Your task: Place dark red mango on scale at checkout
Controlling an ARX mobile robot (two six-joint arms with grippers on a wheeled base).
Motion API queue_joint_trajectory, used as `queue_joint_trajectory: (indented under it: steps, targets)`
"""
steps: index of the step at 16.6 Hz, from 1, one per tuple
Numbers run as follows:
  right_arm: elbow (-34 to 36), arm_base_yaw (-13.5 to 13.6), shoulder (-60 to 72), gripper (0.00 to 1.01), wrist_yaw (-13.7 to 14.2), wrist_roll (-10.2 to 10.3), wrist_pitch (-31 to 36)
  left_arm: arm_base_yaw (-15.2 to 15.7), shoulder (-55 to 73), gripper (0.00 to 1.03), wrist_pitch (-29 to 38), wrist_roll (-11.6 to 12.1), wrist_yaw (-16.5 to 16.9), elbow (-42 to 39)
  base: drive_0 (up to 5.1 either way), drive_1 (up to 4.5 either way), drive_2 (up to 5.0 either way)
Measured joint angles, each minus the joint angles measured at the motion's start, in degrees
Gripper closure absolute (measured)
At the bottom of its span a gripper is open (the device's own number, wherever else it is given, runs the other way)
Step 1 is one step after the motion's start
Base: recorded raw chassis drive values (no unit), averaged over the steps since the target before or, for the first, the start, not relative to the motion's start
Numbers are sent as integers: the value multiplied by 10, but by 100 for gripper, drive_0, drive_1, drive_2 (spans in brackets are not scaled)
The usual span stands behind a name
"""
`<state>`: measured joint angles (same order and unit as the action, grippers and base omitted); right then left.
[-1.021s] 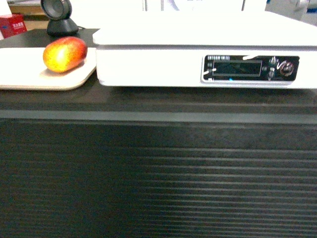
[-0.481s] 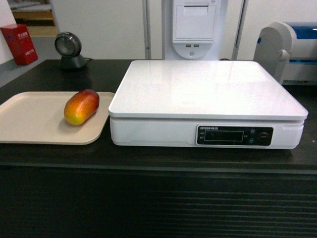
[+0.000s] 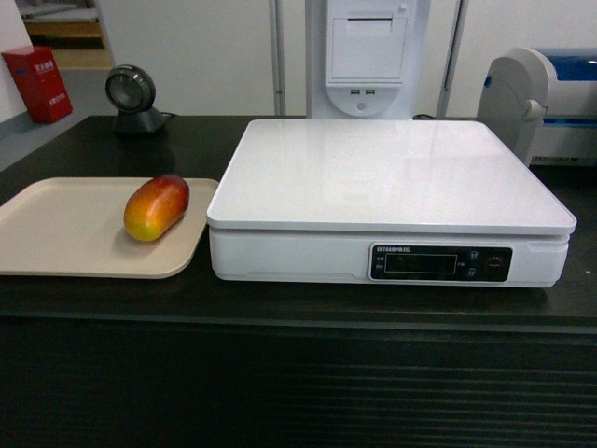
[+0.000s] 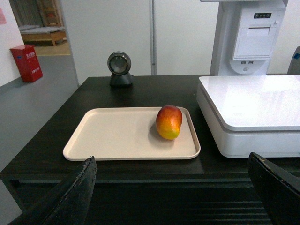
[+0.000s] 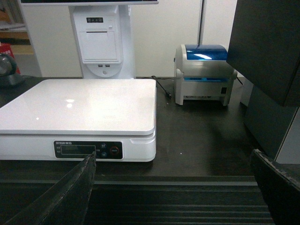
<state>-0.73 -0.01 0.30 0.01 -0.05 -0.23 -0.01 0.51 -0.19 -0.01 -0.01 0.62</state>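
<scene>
The dark red mango [image 3: 156, 207] lies on the right part of a beige tray [image 3: 56, 233], red end towards the back, yellow end towards the front. The white scale [image 3: 387, 177] stands just right of the tray on the black checkout [image 3: 280, 313], and its top is bare. In the left wrist view the mango [image 4: 169, 122] sits beyond my left gripper [image 4: 172, 158], which is open and empty in front of the counter's edge. My right gripper [image 5: 173, 153] is open and empty too, low before the scale [image 5: 79, 105]. Neither gripper shows in the head view.
A round black scanner [image 3: 135, 93] stands behind the tray. A white terminal with a printer [image 3: 368, 56] rises behind the scale. A blue-topped label printer [image 5: 204, 72] sits at the back right, with a dark cabinet [image 5: 267, 47] beside it. A red box [image 3: 37, 84] stands far left.
The head view has risen from level with the counter's edge to looking down on its top. The mango, tray and scale have stayed in place.
</scene>
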Motion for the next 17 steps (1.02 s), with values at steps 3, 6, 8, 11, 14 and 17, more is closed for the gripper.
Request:
queue_joint_trajectory:
  steps: [3,6,8,11,14,17]
  targets:
    - [0,0,0,3,0,0,0,0,0,5,0,0,0,0,0,0,0]
    - [0,0,0,3,0,0,0,0,0,5,0,0,0,0,0,0,0]
    - [0,0,0,3,0,0,0,0,0,5,0,0,0,0,0,0,0]
    - [0,0,0,3,0,0,0,0,0,5,0,0,0,0,0,0,0]
    - [0,0,0,3,0,0,0,0,0,5,0,0,0,0,0,0,0]
    - [0,0,0,3,0,0,1,49,217,5,46,-35,-48,82,0,0,0]
